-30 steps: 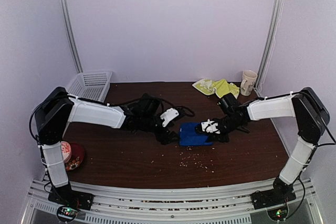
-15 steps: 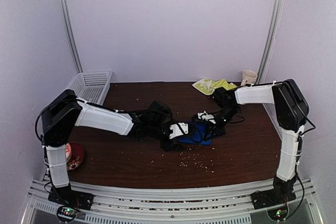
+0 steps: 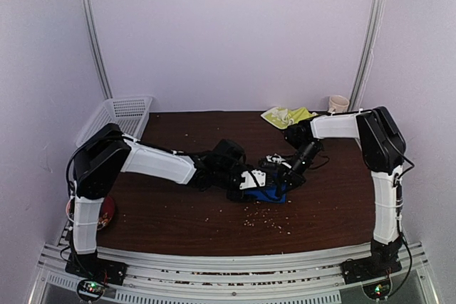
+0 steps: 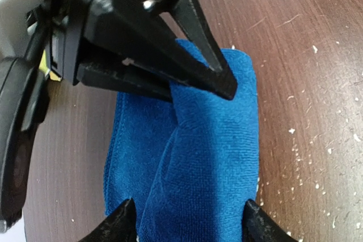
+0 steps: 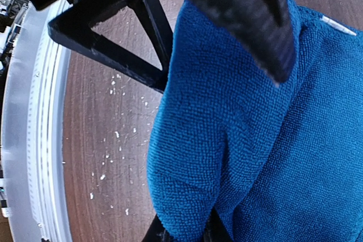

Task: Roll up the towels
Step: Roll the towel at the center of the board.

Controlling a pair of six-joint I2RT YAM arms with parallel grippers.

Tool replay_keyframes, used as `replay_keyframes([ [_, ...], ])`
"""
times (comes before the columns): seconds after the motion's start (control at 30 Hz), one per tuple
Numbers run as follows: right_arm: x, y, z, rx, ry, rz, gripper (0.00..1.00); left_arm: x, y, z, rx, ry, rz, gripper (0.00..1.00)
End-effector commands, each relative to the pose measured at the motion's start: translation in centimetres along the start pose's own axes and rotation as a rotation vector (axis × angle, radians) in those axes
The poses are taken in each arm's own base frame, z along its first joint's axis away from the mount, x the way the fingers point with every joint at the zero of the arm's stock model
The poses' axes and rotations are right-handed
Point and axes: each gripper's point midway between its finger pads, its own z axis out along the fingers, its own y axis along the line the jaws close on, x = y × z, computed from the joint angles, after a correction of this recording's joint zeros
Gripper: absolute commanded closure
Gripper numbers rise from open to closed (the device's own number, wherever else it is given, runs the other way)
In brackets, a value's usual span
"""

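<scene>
The top external view placed the blue towel near the middle of the table, folded into a compact bundle, with the left arm reaching it from its left and the right arm from its far right. That view did not resolve the fingers of either tool. The left wrist view supplied them. The left tool stood wide apart, with one fingertip on each side of the blue towel's raised fold; whether they pressed on the cloth could not be determined. In the same view the right tool sat at the opposite end of the blue towel, its fingers drawn together on a pinched ridge of the cloth. The right wrist view confirmed that narrow grip and added detail seen nowhere else: the terry pile and a thin white tag at the blue towel's edge. It also showed a pale rail along the table edge on the near side of the blue towel. Crumbs lay between the blue towel and that edge. Open table surface extended to the near side and the left of the blue towel. The yellow-green towel lay crumpled well beyond the blue towel at the far edge. A mug stood farther right, and a basket was far to the blue towel's left.
</scene>
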Motion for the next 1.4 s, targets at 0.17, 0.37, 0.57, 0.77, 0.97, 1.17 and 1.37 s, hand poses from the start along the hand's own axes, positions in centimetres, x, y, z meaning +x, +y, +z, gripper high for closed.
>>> replay_keyframes([
  [0.17,3.4,0.9,0.4,-0.079,0.099,0.101,0.85,-0.3,-0.5,1.2,0.031,0.006,0.063,0.56],
  [0.37,3.4,0.5,-0.6,-0.031,0.086,0.089,0.75,-1.0,-1.1,1.6,0.101,0.002,0.053,0.87],
  [0.57,2.3,-0.1,-3.1,0.171,0.065,-0.049,0.50,-2.4,-1.7,1.1,0.201,-0.005,-0.029,1.00],
  [0.77,2.2,-0.5,-5.9,0.458,0.025,-0.208,0.00,-2.6,-2.3,0.6,0.267,0.028,-0.139,1.00],
  [0.97,0.8,-2.6,-11.9,0.872,-0.104,-0.232,0.00,-2.0,-3.3,1.2,0.321,0.047,-0.250,1.00],
  [1.17,-0.1,-2.0,-15.4,1.083,-0.209,-0.261,0.00,-0.4,-4.2,3.1,0.396,0.101,-0.353,1.00],
  [1.37,1.4,-0.9,-13.4,0.955,-0.078,-0.407,0.00,0.6,-3.4,3.0,0.457,0.082,-0.488,1.00],
])
